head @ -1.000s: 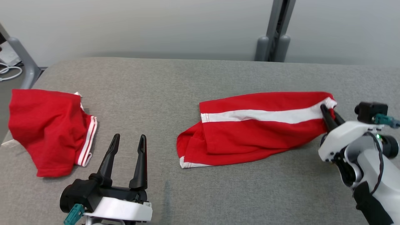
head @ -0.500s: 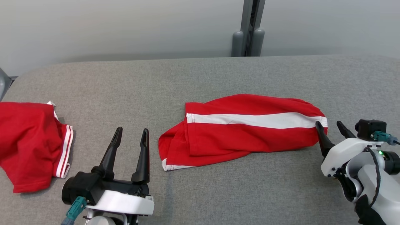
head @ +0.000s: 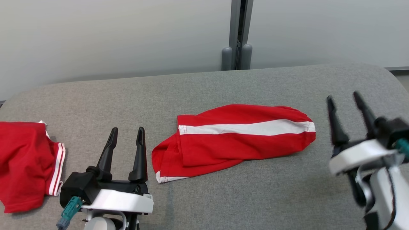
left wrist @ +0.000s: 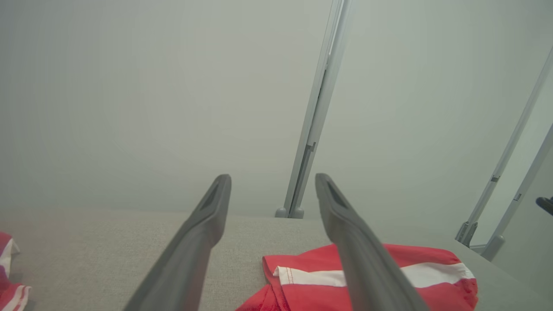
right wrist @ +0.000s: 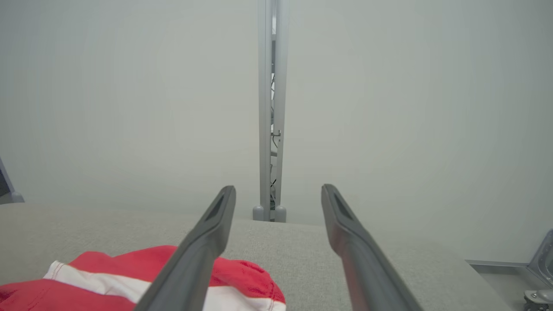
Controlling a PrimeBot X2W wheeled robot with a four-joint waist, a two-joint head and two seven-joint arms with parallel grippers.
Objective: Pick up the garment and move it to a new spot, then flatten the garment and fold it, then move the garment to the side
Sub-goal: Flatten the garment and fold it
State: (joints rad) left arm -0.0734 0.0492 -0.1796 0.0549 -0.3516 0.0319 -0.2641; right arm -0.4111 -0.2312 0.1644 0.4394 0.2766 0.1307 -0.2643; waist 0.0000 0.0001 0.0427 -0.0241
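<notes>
The garment [head: 233, 140] lies in the middle of the worktop [head: 223, 198]. The left gripper [head: 127, 130] and right gripper [head: 343, 95] both have jaws spread, holding nothing. The right one looks blurry, maybe near its end.

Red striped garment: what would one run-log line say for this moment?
red striped garment: lying on grey surface, unheld | right pincer: open, off its right end | left pincer: open, apart
</notes>
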